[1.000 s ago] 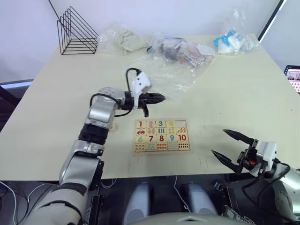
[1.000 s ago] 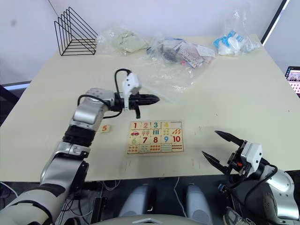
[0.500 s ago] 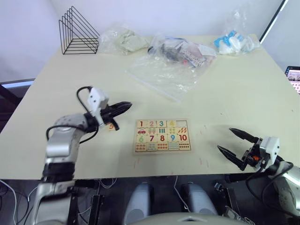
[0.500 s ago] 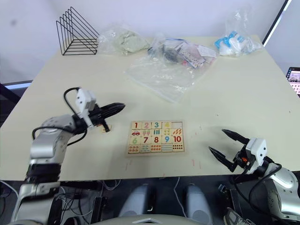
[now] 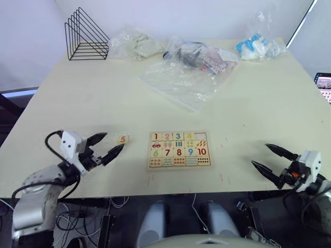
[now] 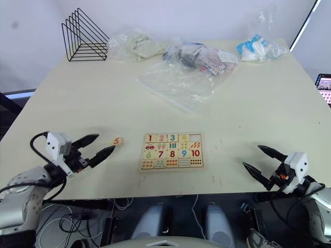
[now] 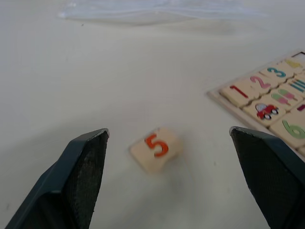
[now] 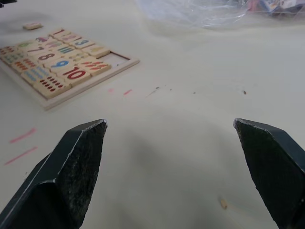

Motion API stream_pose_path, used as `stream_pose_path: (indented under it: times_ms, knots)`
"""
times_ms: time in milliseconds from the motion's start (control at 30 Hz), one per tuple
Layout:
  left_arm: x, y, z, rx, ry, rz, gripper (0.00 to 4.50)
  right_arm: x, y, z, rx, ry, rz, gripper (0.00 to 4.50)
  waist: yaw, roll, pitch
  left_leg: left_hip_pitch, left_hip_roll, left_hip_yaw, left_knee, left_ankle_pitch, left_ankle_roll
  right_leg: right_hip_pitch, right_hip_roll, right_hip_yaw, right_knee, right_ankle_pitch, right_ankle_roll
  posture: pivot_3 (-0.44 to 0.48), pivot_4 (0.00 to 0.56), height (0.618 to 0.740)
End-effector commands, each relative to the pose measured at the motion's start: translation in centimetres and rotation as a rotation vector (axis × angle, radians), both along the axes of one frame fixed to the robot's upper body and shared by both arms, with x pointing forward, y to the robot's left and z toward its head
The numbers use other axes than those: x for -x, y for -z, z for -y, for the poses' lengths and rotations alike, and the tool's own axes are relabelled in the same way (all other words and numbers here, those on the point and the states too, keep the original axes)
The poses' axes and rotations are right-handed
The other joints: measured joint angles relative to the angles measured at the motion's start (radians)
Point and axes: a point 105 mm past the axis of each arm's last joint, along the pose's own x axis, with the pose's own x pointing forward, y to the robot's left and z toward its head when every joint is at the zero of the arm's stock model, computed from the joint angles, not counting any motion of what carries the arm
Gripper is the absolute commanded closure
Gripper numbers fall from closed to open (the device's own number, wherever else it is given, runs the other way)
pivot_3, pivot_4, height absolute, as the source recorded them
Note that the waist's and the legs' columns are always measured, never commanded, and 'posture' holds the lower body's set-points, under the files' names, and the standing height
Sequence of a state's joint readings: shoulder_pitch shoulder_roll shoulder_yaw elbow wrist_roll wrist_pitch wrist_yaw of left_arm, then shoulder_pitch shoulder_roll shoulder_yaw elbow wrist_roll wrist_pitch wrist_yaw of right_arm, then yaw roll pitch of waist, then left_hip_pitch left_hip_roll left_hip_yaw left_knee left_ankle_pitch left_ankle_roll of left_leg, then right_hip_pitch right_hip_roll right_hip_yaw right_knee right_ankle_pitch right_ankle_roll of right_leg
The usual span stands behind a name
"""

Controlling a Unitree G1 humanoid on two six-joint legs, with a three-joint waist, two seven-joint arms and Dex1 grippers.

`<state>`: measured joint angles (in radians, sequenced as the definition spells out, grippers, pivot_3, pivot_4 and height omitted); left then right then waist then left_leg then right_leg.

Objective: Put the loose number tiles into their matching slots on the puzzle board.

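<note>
Cream tabletop point(image 5: 77, 98): my left gripper point(image 5: 107, 146), fingers apart, faces the small wooden "5" tile point(image 7: 156, 148); closing carelessly could flick it away.

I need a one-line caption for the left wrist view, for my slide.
Open left pincer facing the loose "5" tile on the table, puzzle board beside it.
</note>
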<state>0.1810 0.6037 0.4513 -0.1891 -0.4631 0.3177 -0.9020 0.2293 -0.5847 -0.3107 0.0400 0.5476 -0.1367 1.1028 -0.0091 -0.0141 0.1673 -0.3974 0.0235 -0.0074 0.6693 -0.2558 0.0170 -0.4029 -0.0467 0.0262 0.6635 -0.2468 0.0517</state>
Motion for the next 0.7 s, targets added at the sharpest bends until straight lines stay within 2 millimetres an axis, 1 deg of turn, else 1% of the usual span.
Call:
stream_pose_path:
  times_ms: [33, 167, 200, 300, 400, 500, 700]
  knots:
    - [1.1, -1.6, -0.9, -0.02, -0.018, 0.069, 0.03, 0.5, -1.1, 0.9, 0.009, -0.012, 0.041, 0.0, -0.001, 0.0, 0.0, 0.0, 0.0, 0.0, 0.0, 0.0, 0.0, 0.0, 0.0, 0.0, 0.0, 0.0, 0.0, 0.0, 0.15, 0.74]
    - [3.1, -0.6, -1.6, -0.049, -0.021, 0.031, 0.03, 1.2, -0.9, 1.4, 0.01, -0.024, 0.03, 0.0, -0.001, 0.0, 0.0, 0.0, 0.0, 0.001, 0.0, 0.0, 0.0, 0.0, 0.0, 0.0, -0.001, 0.0, 0.0, 0.0, 0.15, 0.74]
    - [3.5, -0.3, -1.7, -0.071, -0.014, 0.022, 0.03, 1.4, -0.9, 1.5, 0.012, -0.029, 0.027, 0.0, -0.001, 0.0, 0.0, 0.0, 0.0, 0.001, 0.0, 0.0, 0.0, 0.0, 0.0, 0.0, -0.001, -0.002, -0.003, 0.0, 0.15, 0.74]
    - [4.2, -0.1, -2.3, -0.082, -0.02, 0.016, 0.03, 2.1, -0.6, 2.1, 0.041, -0.035, 0.007, 0.0, 0.0, -0.001, -0.001, 0.0, 0.0, 0.003, 0.0, 0.0, 0.0, 0.0, 0.0, 0.0, -0.001, -0.002, -0.004, 0.0, 0.15, 0.74]
    - [4.7, 0.3, -2.6, -0.077, -0.013, 0.004, 0.03, 2.9, -0.8, 2.9, 0.047, -0.014, 0.003, 0.0, 0.001, -0.001, -0.001, 0.0, 0.0, 0.004, 0.0, 0.0, 0.0, 0.0, 0.0, 0.0, -0.001, -0.003, -0.004, 0.0, 0.15, 0.74]
    - [4.8, 0.5, -2.7, -0.061, -0.005, 0.006, 0.03, 3.4, -0.9, 3.3, 0.056, -0.01, 0.004, 0.0, -0.001, -0.001, -0.001, 0.0, 0.0, 0.004, 0.0, 0.0, 0.0, 0.0, 0.0, 0.0, -0.001, -0.003, -0.004, 0.0, 0.15, 0.74]
    - [4.9, 1.0, -3.6, -0.048, -0.01, 0.006, 0.03, 3.4, -1.1, 3.4, 0.063, -0.006, 0.011, 0.0, -0.002, -0.001, -0.002, 0.0, 0.0, 0.005, 0.0, 0.0, 0.0, 0.0, 0.0, 0.0, -0.001, -0.003, -0.004, 0.0, 0.15, 0.74]
